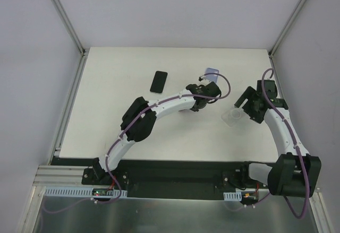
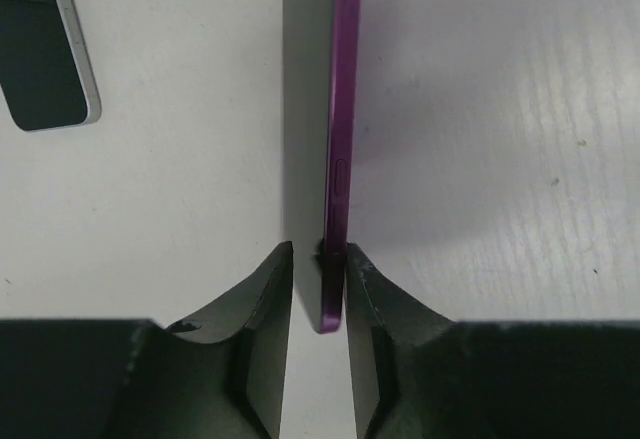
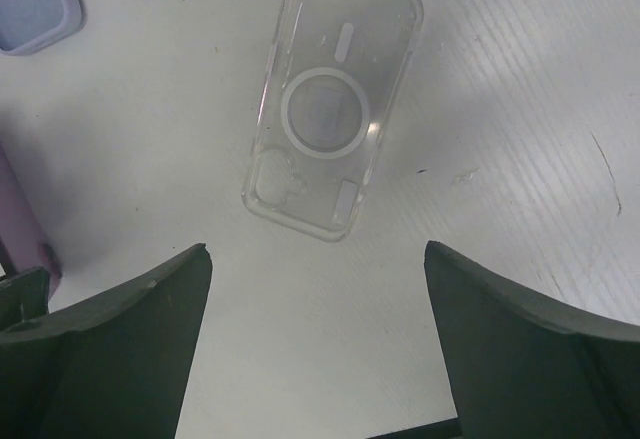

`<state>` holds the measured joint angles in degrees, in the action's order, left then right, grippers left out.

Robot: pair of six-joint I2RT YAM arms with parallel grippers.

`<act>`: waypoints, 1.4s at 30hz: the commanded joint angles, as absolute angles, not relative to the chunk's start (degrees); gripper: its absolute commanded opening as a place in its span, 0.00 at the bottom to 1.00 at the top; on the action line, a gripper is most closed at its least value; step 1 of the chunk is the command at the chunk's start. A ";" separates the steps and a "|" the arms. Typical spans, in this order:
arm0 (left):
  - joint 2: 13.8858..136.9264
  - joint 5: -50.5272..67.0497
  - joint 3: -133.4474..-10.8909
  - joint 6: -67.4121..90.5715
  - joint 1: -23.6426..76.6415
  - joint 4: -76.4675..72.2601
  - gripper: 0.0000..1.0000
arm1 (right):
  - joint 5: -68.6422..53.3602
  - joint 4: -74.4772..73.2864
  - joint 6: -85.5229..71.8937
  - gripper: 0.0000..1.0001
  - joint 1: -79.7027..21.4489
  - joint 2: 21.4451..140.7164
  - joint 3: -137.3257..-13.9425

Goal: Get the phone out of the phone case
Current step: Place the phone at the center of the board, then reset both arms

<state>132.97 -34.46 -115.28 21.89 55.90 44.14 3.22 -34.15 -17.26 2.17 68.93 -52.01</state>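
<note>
The purple phone (image 2: 338,149) stands on its long edge on the table, bare, between the fingers of my left gripper (image 2: 318,251). It leans against the right finger (image 2: 372,289), and a narrow gap separates it from the left finger, so the jaws are slightly open. The empty clear phone case (image 3: 333,99) lies flat on the table ahead of my right gripper (image 3: 318,259), whose fingers stand wide apart with nothing between them. From above, the clear case (image 1: 234,117) lies just left of my right gripper (image 1: 245,105), and my left gripper (image 1: 197,105) hides the phone.
A black phone (image 1: 158,82) lies flat at the back, left of the left gripper, and shows again as the black phone (image 2: 50,49) in the left wrist view. A lavender case (image 1: 211,75) lies behind the left gripper.
</note>
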 commanded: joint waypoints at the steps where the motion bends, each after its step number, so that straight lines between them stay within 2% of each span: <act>1: 131.49 -31.39 -118.39 21.53 56.07 45.70 0.34 | 4.66 -36.83 -17.14 0.89 2.90 66.10 -51.50; 2: 131.05 -30.86 -118.39 21.62 56.07 45.79 0.42 | 4.75 -37.26 -17.05 0.89 2.81 65.66 -51.42; 3: 130.78 -29.63 -118.48 21.71 56.07 45.70 0.55 | 4.92 -37.27 -16.79 0.89 2.90 65.48 -51.24; 5: 129.91 -28.74 -118.48 21.97 56.07 45.70 0.67 | 5.01 -37.88 -16.61 0.89 2.99 65.04 -51.15; 6: 129.55 -28.39 -118.48 22.06 56.07 45.70 0.76 | 5.36 -38.05 -16.44 0.89 2.99 64.87 -51.15; 9: 127.27 -26.81 -118.39 22.50 56.16 45.79 0.87 | 5.71 -38.93 -16.26 0.90 2.90 63.99 -51.59; 18: 110.23 -22.59 -107.86 27.33 53.97 45.00 0.89 | 7.03 -44.21 -12.74 0.96 2.90 59.68 -56.25; 21: 102.76 -22.59 -100.30 29.26 52.13 43.78 0.89 | 5.72 -44.12 -12.83 0.96 2.73 58.01 -56.43; 28: 83.17 -17.41 -73.88 34.80 43.43 37.09 0.89 | 6.24 -44.30 -13.18 0.96 2.11 57.30 -55.73; 32: 72.45 -18.10 -64.88 36.38 39.64 36.39 0.89 | 6.24 -43.51 -13.27 0.96 1.93 57.39 -54.49; 37: 65.49 -17.93 -56.88 38.05 36.30 36.47 0.89 | 5.36 -42.45 -13.71 0.96 1.58 57.48 -53.09; 42: 62.84 -17.23 -54.32 38.32 34.81 36.39 0.89 | 5.80 -42.19 -14.15 0.96 1.23 57.39 -52.91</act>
<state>64.42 -18.15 -55.81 36.91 35.81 37.78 5.39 -42.68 -13.91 1.74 58.11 -53.23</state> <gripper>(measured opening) 0.892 0.962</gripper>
